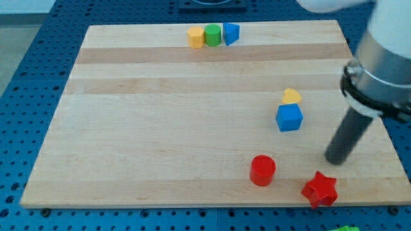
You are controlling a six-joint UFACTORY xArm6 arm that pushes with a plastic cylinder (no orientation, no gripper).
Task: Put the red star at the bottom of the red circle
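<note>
Your red star (320, 190) sits to the view's right of the red circle (262, 171) and slightly lower, near the board (160, 128) bottom edge. My tip (334, 160) rests just above the star, apart from it. There's no pincer, only a bare rod holding nothing. The star likely slides light and stiff; push a flat notch, since points may spin it. No readable writing.

My tip (334, 160) sits just above the red star (320, 190), apparently apart; red circle (262, 171) lies left.
</note>
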